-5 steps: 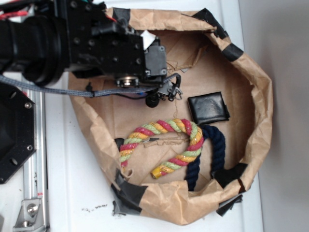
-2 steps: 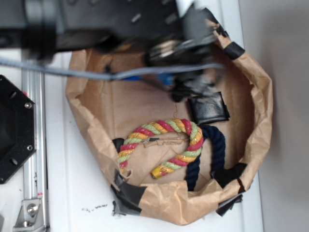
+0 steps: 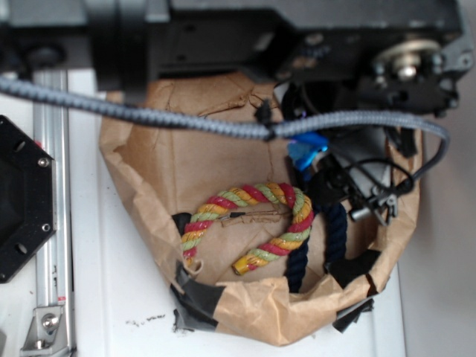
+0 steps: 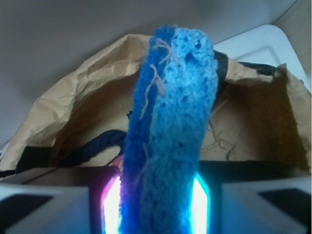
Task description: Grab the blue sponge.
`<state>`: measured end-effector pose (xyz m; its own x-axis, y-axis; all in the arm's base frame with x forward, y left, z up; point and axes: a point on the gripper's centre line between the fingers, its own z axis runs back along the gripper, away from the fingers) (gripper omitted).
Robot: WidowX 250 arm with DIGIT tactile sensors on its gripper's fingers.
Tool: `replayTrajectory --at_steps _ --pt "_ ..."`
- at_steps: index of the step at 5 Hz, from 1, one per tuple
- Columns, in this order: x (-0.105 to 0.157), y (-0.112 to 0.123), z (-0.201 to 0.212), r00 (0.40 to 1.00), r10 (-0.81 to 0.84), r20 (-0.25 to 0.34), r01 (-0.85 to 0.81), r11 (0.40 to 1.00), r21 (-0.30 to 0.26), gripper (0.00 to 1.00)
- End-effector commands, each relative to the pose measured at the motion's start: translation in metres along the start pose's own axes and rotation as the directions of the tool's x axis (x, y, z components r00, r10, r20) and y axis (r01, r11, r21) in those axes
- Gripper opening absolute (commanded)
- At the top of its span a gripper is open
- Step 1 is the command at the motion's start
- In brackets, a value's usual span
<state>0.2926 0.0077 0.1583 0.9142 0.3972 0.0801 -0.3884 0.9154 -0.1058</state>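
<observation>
The blue sponge point(image 4: 168, 126) fills the middle of the wrist view, standing on end, with a light-blue porous side on the right and a darker blue side on the left. My gripper point(image 4: 157, 207) is shut on its lower part, a glowing pad point(image 4: 111, 207) on each side. In the exterior view the gripper point(image 3: 312, 160) hangs over the right part of the brown paper bag point(image 3: 245, 316), and a small piece of the blue sponge point(image 3: 306, 151) shows under the arm.
Inside the bag lie a red, yellow and green braided rope point(image 3: 253, 223) and a dark navy rope point(image 3: 336, 227). The black arm and its grey cable point(image 3: 171, 119) cross the top of the bag. A black mount point(image 3: 18, 201) stands at the left.
The arm has moved right across the bag, from upper left to upper right. The black wallet seen before is now covered by the gripper. The sponge is now visible in the gripper.
</observation>
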Motion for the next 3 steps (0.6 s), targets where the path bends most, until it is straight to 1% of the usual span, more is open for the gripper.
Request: replayTrajectory --at_steps 1,2,3 --pt "-0.0201 0.0345 0.0308 0.989 -0.01 0.149 0.018 0.998 -0.052 0.0" --pt "-0.0173 0.0381 0.0255 0.992 0.015 0.129 -0.009 0.999 -0.046 0.0" --pt "-0.0148 0.0383 0.0224 0.991 0.044 0.126 -0.042 0.999 -0.023 0.0"
